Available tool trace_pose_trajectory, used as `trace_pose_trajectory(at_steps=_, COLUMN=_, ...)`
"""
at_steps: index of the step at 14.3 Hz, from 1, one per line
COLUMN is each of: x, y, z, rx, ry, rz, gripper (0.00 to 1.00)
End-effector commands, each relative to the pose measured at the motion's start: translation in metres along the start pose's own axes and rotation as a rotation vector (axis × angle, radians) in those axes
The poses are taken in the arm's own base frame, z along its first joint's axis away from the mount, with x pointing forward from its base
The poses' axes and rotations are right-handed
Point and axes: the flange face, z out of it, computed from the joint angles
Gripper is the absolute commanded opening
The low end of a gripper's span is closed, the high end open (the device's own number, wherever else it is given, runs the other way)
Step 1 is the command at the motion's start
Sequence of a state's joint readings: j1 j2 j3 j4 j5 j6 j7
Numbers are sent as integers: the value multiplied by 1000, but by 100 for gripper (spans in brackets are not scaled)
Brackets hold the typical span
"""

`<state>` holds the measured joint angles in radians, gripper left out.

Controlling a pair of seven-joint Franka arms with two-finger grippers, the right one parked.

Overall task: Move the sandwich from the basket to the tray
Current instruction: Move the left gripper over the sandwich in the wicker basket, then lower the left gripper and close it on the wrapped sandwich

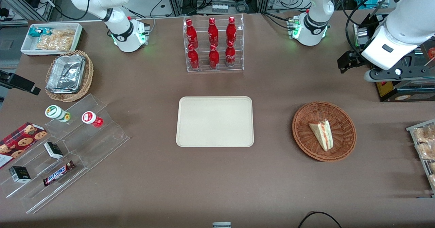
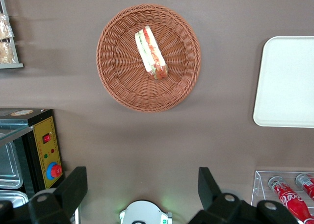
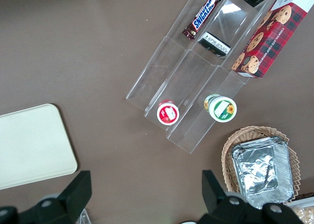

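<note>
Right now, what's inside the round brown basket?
Only the sandwich lies in the basket, filling edge showing. The weave under it is covered. The tray holds nothing. The gripper is open, above the table and clear of the basket.

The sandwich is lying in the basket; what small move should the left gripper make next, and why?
Probably it should descend toward the sandwich. The gripper is open and high above the table, holding nothing, while the sandwich lies in the basket and the tray carries nothing.
</note>
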<state>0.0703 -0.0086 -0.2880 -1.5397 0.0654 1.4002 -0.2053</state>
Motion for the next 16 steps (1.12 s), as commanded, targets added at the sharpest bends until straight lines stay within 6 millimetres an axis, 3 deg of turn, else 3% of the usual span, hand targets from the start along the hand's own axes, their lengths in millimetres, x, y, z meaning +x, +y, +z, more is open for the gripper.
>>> trace_pose_trajectory(at_steps=1, x=-3, y=0, z=0, rx=-10, ry=-16, rz=17, gripper=100)
trace_pose_trajectory(at_steps=3, x=2, y=-1, z=2, rx=-10, ry=-14, rz=8, gripper=100)
trace_pose_trajectory(at_steps=5, x=18, y=-5, z=21, rx=-18, ry=-50, rz=2, gripper=100)
trace_pose_trajectory(at_steps=8, x=48, y=-4, z=73, rx=-22, ry=-148, rz=-15, gripper=100)
trace_pose_trajectory(at_steps=10, x=78, y=-1, z=119, rx=-12, ry=-178, rz=-163, gripper=100)
trace_pose_trajectory(at_steps=12, x=95, y=6, z=176, rx=-22, ry=-167, rz=-220, gripper=100)
trace_pose_trajectory(at_steps=14, x=97, y=-2, z=236, rx=-47, ry=-132, rz=-267, gripper=100)
trace_pose_trajectory(at_steps=16, x=93, y=-10, z=277, rx=-60, ry=-119, rz=-331, gripper=100)
